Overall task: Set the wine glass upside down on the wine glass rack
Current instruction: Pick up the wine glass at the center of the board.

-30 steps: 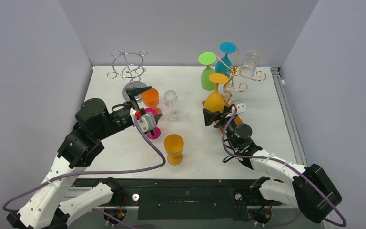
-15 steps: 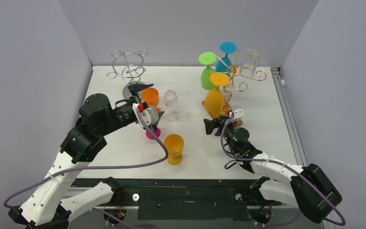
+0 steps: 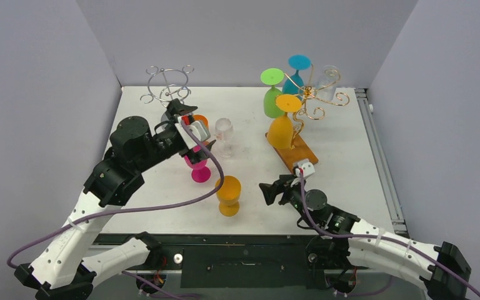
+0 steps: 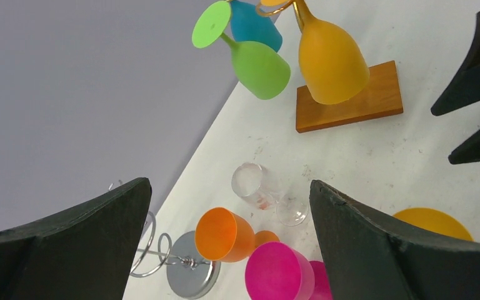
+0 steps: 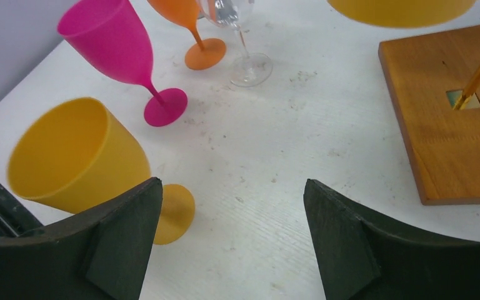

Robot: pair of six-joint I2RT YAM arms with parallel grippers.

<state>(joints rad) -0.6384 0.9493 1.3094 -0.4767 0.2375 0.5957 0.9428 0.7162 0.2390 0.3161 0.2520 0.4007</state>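
Table (image 3: 350, 156), white, with two racks: gold rack (image 3: 315, 94) on a wooden base (image 3: 297, 153) far right, silver rack (image 3: 169, 87) far left. Two grippers, both with jaws wide apart and holding nothing: left gripper (image 4: 228, 184) above the pink glass (image 5: 109, 40) and orange glass (image 4: 225, 234), right gripper (image 5: 232, 182) low, just right of the yellow glass (image 3: 228, 187). Eight wine glasses: four upside down on the gold rack, four upright mid-table, the fourth a clear glass (image 3: 224, 131) beside the orange one
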